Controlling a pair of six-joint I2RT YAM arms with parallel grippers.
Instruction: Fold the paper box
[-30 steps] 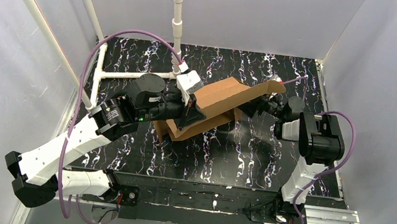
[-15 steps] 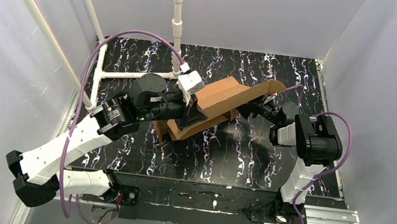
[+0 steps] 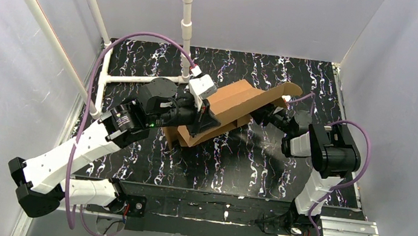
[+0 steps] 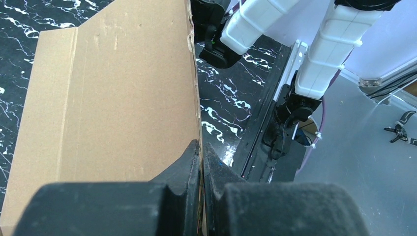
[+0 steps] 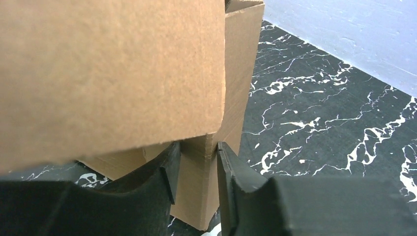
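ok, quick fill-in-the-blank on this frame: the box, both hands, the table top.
1. The left hand is pinched shut on a thin edge of the paper box, which is made of plain brown ____.
2. The right hand has a wall of the box ____ its two fingers.
3. The table under the box is black with ____ marbling.

Missing words: cardboard; between; white.

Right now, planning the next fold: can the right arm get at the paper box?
Likely yes: the right gripper straddles a wall of the paper box, nothing in between, while the left gripper clamps its other edge.
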